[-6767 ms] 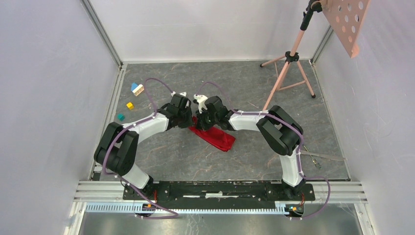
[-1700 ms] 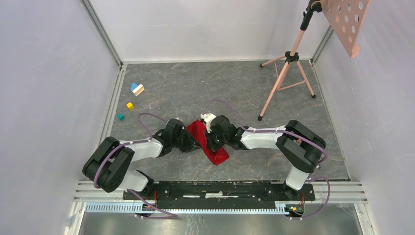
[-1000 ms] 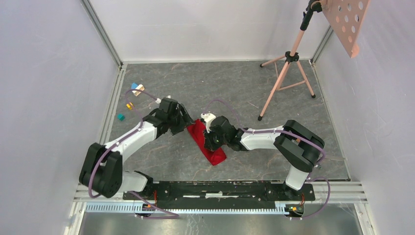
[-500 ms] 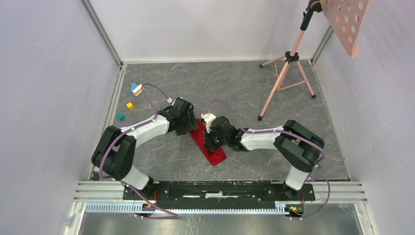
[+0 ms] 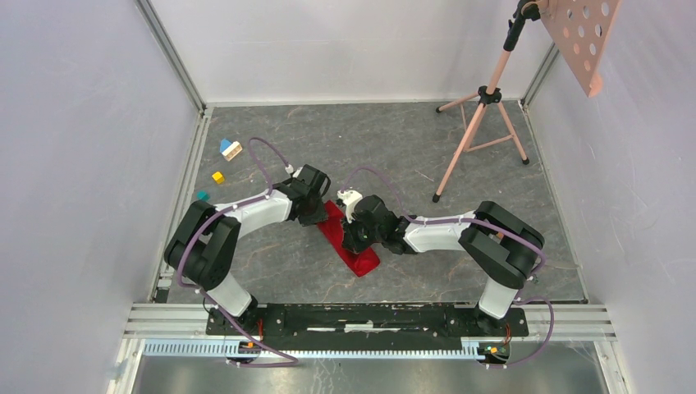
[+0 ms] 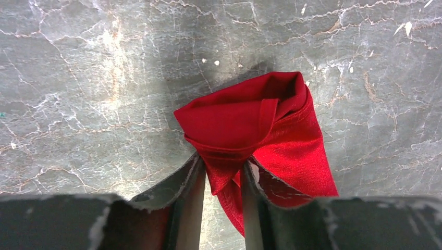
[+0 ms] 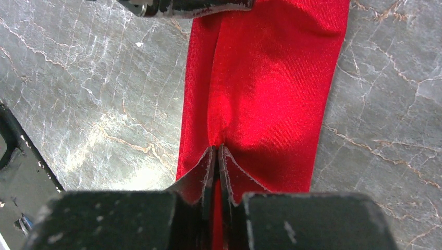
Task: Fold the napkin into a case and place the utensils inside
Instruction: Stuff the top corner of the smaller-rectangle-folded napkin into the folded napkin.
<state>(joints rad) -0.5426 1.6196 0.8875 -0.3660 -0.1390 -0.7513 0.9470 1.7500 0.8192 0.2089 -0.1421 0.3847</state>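
Napkin (image 5: 361,258): narrow folded strip, mid-table between the arms. Left gripper (image 6: 223,179) is closing on its bunched end; right gripper (image 7: 218,151) pinches a crease. We judge folding unfinished; utensils, unseen, remain to insert.

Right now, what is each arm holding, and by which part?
The right fingers pinch the red napkin by a raised crease along the folded strip. The left fingers straddle its bunched end; they do not grip it yet.

Bright, even light; soft shadows.
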